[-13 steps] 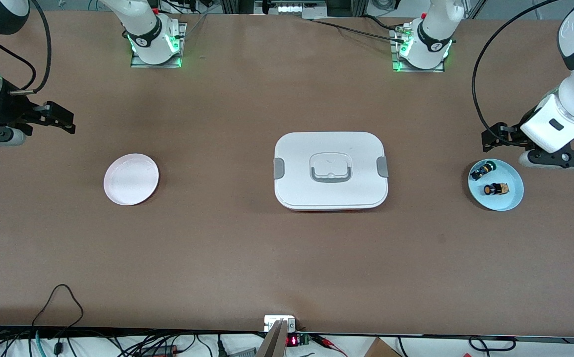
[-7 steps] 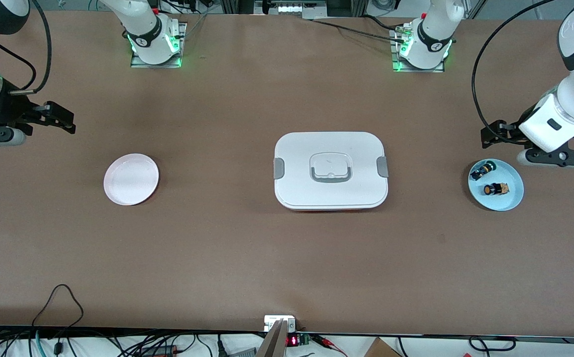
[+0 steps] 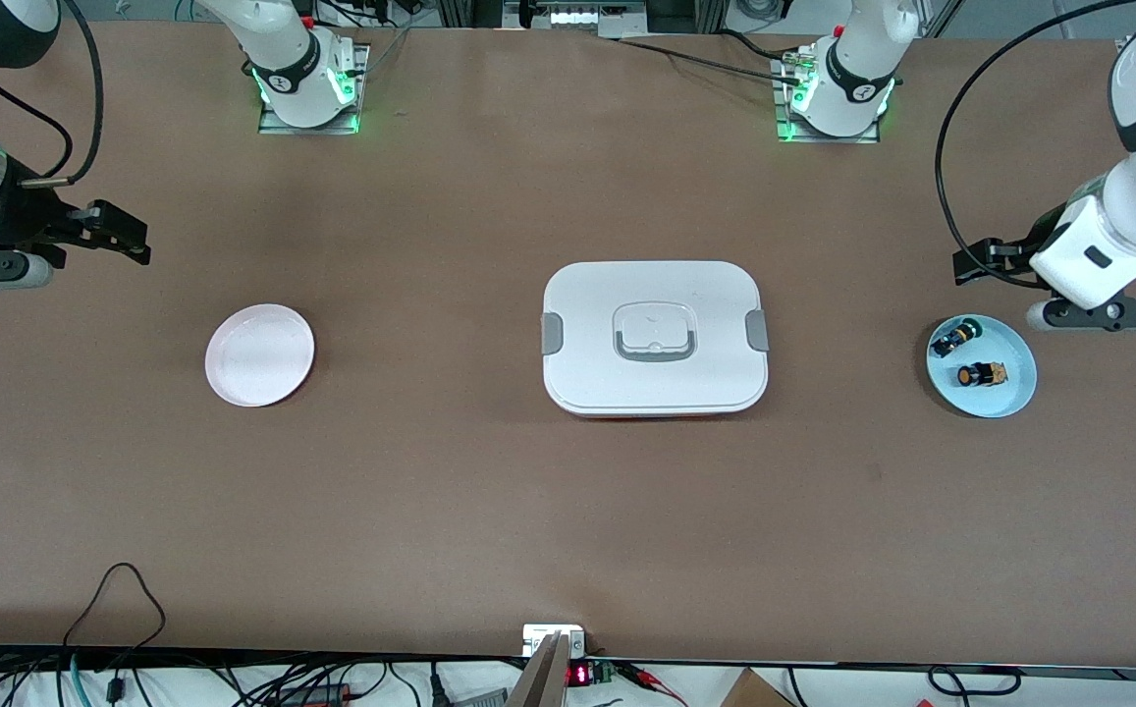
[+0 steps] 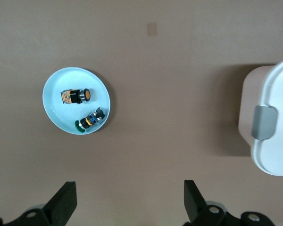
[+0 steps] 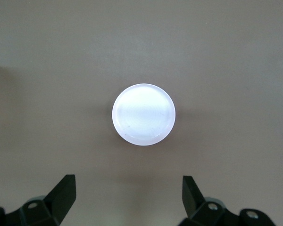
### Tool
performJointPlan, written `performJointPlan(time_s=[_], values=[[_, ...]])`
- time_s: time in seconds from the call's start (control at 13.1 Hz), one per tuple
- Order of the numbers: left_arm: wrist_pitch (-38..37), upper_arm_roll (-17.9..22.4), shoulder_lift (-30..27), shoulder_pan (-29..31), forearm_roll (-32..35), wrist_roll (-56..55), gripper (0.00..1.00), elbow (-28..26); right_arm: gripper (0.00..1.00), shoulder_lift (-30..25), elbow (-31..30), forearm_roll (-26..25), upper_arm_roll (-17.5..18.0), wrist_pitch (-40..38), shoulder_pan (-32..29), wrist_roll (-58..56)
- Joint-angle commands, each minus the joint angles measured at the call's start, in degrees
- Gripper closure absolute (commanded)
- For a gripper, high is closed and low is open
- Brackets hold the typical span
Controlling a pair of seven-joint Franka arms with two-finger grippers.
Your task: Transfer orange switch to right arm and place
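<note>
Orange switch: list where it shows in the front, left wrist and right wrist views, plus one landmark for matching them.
Front view: the orange switch lies in the light blue plate at the left arm's end of the table, nearer the camera than the green switch.
Left wrist view: the orange switch lies in the same plate.
Right wrist view: not in it.
Shared landmark: the light blue plate.

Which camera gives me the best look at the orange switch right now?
The left wrist view: the orange switch lies in the blue plate, cap visible, beside the green switch. The front view shows it smaller; the right wrist view not at all.
</note>
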Motion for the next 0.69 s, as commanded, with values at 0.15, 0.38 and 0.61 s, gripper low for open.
performJointPlan(time_s=[0.15,0.38,0.61], values=[[2.01,0.19,7.23,6.55,-0.43,0.96,0.0,1.77,0.0,0.01,0.57,0.57,0.08,-0.81,0.04,-0.86],[7.35,0.28,12.5,12.25,-0.34,5.95,0.0,0.72,0.0,0.01,0.57,0.57,0.08,-0.81,0.04,-0.86],[15.6,0.19,17.16,16.04,-0.34,11.31,0.0,-1.38,0.0,0.1,0.57,0.48,0.08,-0.81,0.13,-0.77]])
